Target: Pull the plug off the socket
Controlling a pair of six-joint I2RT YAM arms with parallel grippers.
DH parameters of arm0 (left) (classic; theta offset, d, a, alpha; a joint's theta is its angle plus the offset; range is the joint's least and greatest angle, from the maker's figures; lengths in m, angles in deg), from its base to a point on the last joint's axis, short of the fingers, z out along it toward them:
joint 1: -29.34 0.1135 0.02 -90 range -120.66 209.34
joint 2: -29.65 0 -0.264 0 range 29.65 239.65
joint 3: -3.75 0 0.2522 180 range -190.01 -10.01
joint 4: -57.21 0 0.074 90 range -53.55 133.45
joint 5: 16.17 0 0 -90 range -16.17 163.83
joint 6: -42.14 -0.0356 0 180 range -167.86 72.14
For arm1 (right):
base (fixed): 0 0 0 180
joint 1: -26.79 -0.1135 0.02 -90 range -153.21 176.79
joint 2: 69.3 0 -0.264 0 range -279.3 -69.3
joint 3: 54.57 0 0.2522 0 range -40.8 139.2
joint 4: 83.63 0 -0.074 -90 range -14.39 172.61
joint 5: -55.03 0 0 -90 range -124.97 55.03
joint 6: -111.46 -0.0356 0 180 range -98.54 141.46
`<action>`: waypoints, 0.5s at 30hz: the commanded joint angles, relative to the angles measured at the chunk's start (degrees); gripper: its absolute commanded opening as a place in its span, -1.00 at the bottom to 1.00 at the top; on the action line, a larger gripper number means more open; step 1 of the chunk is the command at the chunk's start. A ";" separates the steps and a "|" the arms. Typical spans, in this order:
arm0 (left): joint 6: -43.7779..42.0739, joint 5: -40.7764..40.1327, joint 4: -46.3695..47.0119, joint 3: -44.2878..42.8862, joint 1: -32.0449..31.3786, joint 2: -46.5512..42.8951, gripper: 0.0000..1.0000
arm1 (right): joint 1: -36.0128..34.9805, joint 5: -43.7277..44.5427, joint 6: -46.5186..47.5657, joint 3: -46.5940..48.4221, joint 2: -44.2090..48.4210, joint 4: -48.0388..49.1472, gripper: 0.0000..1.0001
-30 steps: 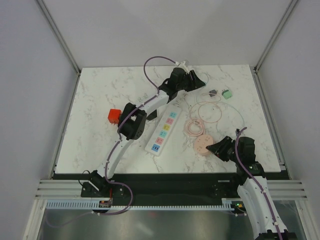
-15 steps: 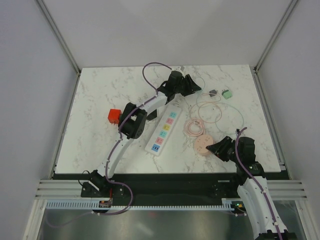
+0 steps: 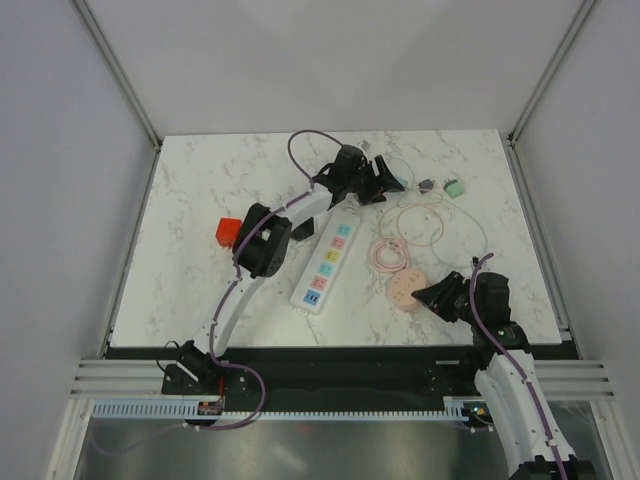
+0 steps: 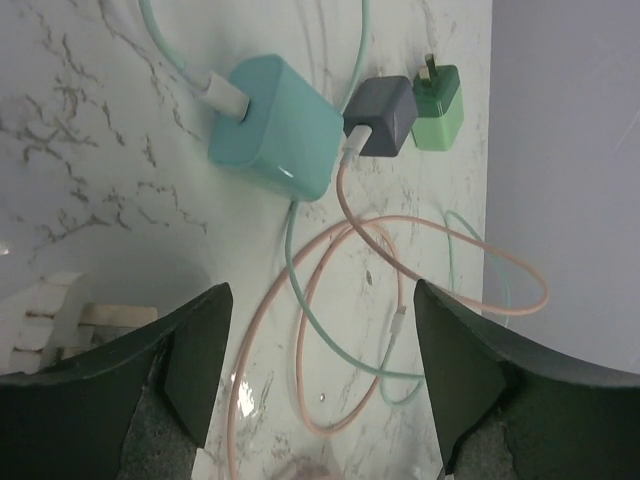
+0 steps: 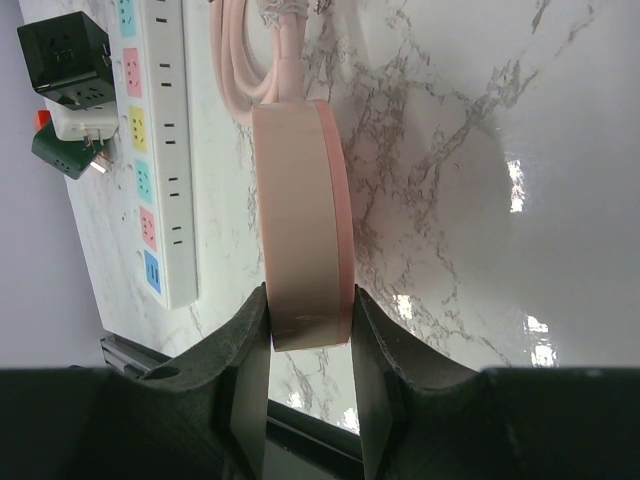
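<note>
Left fingers (image 4: 195, 345) are released; the teal plug (image 4: 272, 125) (on the tabletop (image 4: 80, 150)) lies at their 12 o'clock; right fingers (image 5: 247, 360) grasp the pink disc (image 5: 300, 220).

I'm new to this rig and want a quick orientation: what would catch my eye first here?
The right gripper clamps a pink round disc at the near right of the marble table. At the far side, the open left gripper hangs over a teal charger lying amid looped cables, clear of the long white power strip in the middle.
</note>
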 commanded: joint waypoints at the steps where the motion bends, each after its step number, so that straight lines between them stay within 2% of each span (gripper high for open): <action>1: -4.03 2.64 -5.34 2.58 0.73 -8.22 0.60 | -0.04 1.46 1.61 1.44 -1.38 -0.18 -1.00; 9: -11.32 1.41 -7.19 11.63 0.73 -20.62 0.61 | 0.05 1.20 1.18 1.01 -1.82 0.35 -1.00; 15: -14.23 2.81 -7.81 14.44 0.73 -29.04 0.61 | -0.04 1.80 -0.85 -0.22 -0.76 -0.78 -1.00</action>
